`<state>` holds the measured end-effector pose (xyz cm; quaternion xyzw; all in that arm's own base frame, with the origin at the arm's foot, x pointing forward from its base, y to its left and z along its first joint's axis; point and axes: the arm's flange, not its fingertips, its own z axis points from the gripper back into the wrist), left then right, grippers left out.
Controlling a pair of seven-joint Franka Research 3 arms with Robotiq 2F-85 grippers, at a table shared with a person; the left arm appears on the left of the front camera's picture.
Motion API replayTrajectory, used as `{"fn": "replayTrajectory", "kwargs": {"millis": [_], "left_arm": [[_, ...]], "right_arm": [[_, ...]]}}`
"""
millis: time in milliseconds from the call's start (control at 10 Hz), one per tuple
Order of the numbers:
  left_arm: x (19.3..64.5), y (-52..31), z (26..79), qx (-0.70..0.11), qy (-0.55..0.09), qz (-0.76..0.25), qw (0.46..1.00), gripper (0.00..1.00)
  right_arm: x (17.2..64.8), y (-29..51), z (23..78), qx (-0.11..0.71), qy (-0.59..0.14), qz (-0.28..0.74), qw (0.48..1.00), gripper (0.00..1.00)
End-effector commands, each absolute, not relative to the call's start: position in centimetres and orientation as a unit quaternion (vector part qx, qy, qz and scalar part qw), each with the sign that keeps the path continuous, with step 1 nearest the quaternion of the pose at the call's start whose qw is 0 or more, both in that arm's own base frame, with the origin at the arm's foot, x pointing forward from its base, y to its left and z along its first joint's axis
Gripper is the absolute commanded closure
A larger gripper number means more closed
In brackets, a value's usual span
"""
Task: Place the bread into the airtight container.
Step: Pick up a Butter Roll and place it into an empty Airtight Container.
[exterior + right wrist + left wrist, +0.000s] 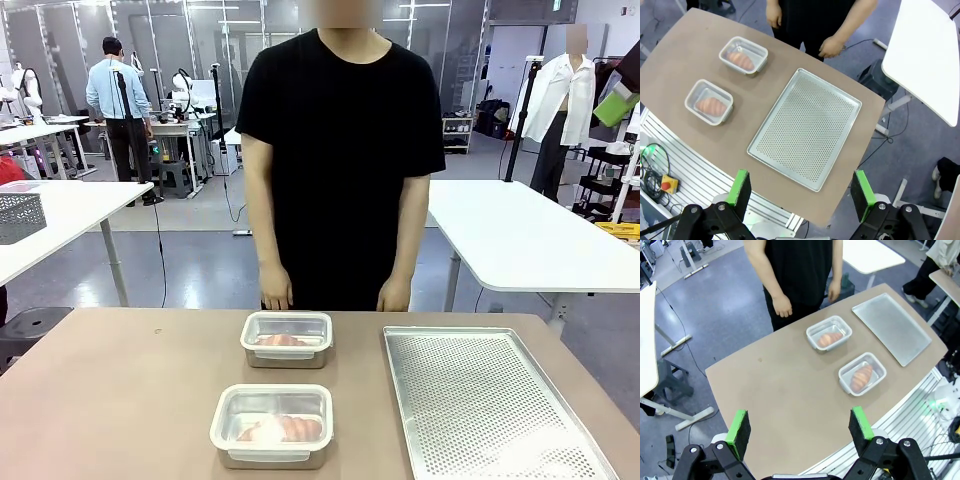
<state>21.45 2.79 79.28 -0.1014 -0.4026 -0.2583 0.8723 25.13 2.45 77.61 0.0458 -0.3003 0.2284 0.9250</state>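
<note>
The brown table (120,390) is the broadest thing here, and the perforated metal tray (490,400) serves as the landmark: it lies bare on the table's right part. Just to the tray's left sit two clear airtight containers, the nearer container (272,426) level with the tray's front half and the farther container (287,339) level with its back edge, and each already holds a piece of bread, one piece (282,429) in the nearer box and another (283,340) in the farther. Beyond the tray's far edge the person rests a hand (394,296) at the table's rim, another hand (275,295) further left. The left gripper (800,427) hangs high above the table with its jaws spread wide and nothing between them; the right gripper (802,187) hovers above the tray's near edge, likewise wide and empty. Whether lids are on is hard to tell through the glare, though the nearer box seems covered. The main risk, as I judge it, is a needless reach: a descending gripper could shove a light container into the tray or off the front edge, crush the soft bread, or meet a hand by the far rim.
</note>
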Motion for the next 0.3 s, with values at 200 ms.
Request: {"fn": "replayTrajectory", "kwargs": {"millis": [200], "left_arm": [[21.46, 2.72, 79.39, -0.101, -0.403, -0.257, 0.873, 0.00]], "right_arm": [[25.16, 2.53, 77.75, 0.044, -0.295, 0.219, 0.929, 0.00]]}}
